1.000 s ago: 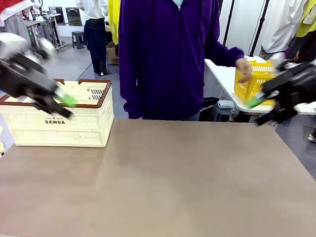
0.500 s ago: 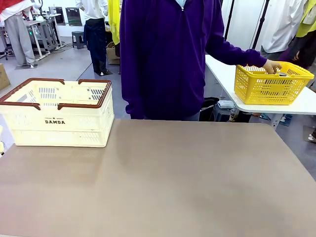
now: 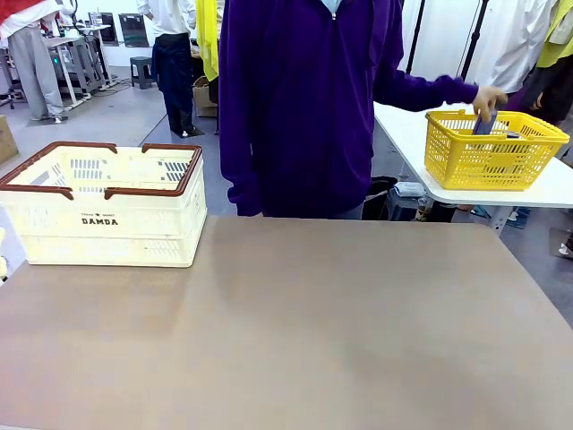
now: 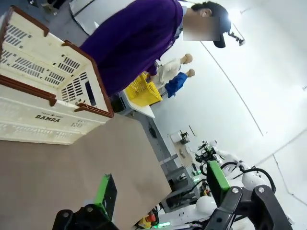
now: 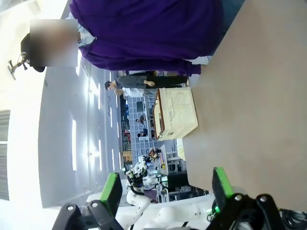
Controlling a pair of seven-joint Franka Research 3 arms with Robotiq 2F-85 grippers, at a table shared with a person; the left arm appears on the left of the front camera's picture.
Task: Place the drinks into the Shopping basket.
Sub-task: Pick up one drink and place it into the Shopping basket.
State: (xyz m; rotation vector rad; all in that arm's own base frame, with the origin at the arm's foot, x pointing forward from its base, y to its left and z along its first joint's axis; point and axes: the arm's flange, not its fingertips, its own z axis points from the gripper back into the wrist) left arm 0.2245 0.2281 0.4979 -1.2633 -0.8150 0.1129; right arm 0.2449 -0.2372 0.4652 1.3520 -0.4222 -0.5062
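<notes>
Left gripper [image 4: 160, 179] is spread wide, holding nothing; the cream shopping basket [image 4: 43, 120] stands on the counter [image 4: 72, 172] ahead of it, toward the upper left of its view. Right gripper [image 5: 167, 181] is spread and empty too, with the basket well ahead. Far beyond both, a person's hand [image 3: 490, 97] holds something bluish [image 3: 484, 124] inside a yellow basket [image 3: 488, 161]

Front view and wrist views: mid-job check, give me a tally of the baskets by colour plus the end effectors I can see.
Cream-white basket: 1
Yellow basket: 1
End effectors, both open: 2 (left end effector, right end effector)
Total: 4
</notes>
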